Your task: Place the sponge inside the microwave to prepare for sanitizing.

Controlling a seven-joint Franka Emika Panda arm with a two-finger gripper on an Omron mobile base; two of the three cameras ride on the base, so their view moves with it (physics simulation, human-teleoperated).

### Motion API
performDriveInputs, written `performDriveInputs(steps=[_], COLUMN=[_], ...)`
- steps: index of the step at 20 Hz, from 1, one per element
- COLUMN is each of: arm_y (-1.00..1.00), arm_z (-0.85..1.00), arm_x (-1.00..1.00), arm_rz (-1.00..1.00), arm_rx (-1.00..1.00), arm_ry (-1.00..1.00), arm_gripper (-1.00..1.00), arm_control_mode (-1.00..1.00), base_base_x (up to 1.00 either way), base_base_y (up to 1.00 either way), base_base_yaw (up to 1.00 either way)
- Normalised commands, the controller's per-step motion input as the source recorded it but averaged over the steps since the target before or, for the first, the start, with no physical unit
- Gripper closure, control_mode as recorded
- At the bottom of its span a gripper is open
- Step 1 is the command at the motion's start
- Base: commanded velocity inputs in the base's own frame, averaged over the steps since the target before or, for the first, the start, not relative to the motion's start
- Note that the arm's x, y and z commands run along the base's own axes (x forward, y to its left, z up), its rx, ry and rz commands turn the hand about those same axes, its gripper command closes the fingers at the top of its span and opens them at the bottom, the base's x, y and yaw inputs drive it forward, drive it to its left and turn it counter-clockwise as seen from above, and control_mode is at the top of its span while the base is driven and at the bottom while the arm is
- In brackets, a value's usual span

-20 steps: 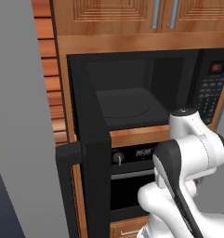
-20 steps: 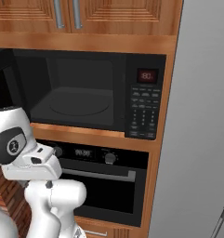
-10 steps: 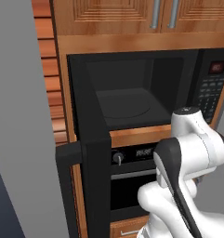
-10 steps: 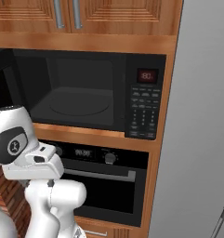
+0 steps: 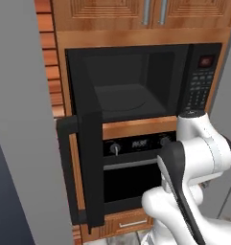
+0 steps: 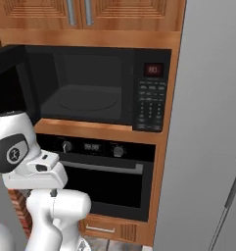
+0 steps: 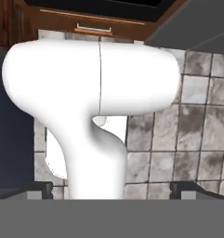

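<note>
The black microwave is built into the wooden cabinet wall. Its door is swung wide open to the left, and the dark cavity with the round turntable lies exposed. The sponge is out of view. In the hand view my gripper points down at the floor over my own body. It is open wide, one dark fingertip at the left and the other at the right, with nothing between them.
A black oven with knobs and a silver bar handle sits under the microwave, above a wooden drawer. A tall grey panel stands at the left and a grey fridge at the right. Below is a tiled floor.
The upper part of my arm has hardly moved in the left base view. The microwave and its door have shifted up and to the left in that view.
</note>
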Motion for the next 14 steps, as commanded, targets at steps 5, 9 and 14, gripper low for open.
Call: performDriveInputs(steps=[5,9,14], arm_y=[0.00,0.00,0.00], arm_z=[0.00,0.00,0.00], arm_x=[0.00,0.00,0.00], arm_rz=[0.00,0.00,0.00], arm_rx=[0.00,0.00,0.00], arm_ry=[0.00,0.00,0.00], arm_gripper=[-1.00,-1.00,-1.00], arm_control_mode=[1.00,1.00,1.00], base_base_x=[-0.03,0.00,-0.01], base_base_y=[-0.59,-1.00,-1.00], base_base_yaw=[0.00,0.00,-0.03])
